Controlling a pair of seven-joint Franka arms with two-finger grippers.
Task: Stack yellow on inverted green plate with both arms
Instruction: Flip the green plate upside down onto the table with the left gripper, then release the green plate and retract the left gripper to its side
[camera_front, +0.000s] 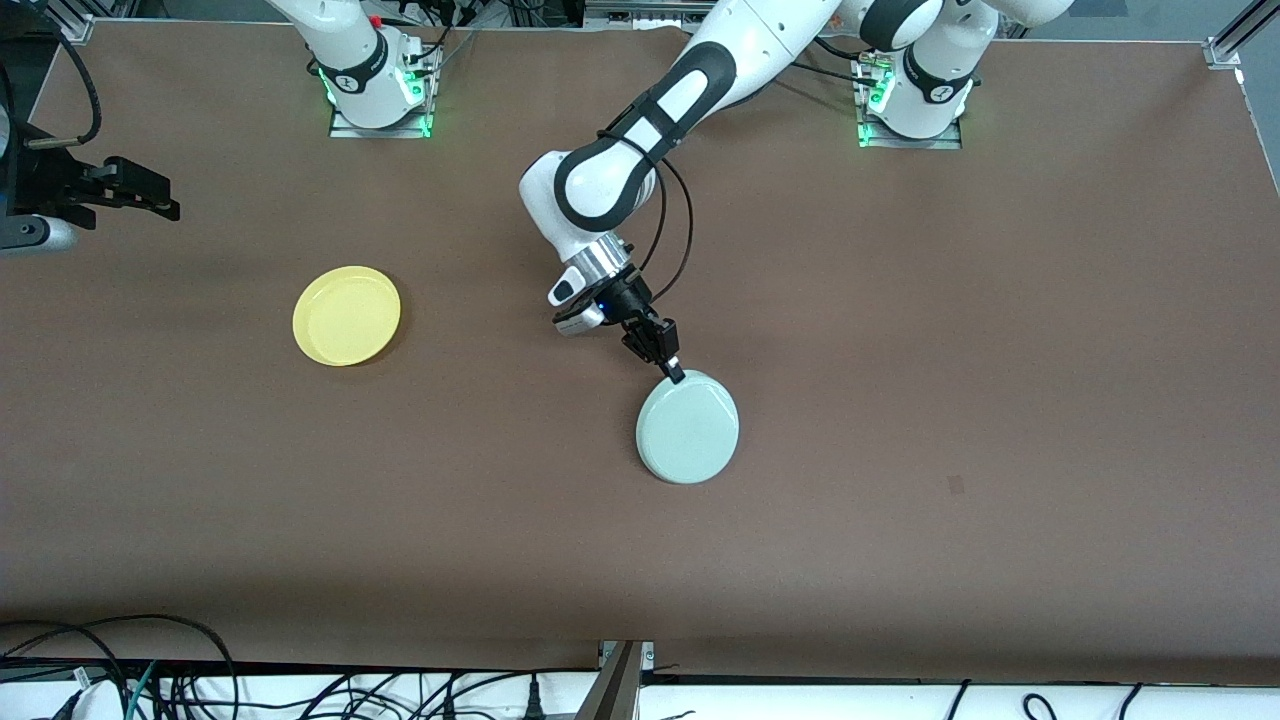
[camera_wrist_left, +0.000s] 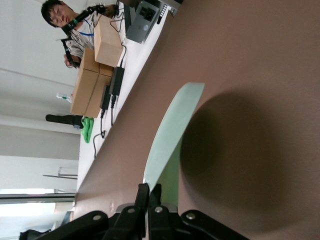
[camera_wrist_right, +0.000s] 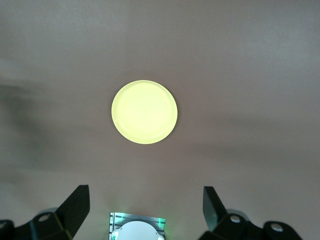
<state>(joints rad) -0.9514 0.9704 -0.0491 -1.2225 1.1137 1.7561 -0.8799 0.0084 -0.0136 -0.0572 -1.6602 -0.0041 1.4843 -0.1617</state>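
Green plate (camera_front: 688, 428), tilted mid-worktop, is pinched at its rim by the shut left pincer (camera_front: 676, 373); inversion unfinished. Yellow (camera_front: 346, 315) lies untouched under the high, wide-open right pincer (camera_wrist_right: 145, 207). Stacking remains.

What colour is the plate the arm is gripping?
Pale mint green plate, clearest in the front view.

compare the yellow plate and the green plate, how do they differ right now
Colour: the yellow plate is bright yellow, the green plate pale mint.
Pose: the yellow plate lies flat, hollow side up; the green plate is tilted, one edge raised off the table.
Grip: the left claw is shut on the green plate's rim; nothing touches the yellow plate, with the open right claw up above it.
Shared: both are round, shallow and look about the same size.
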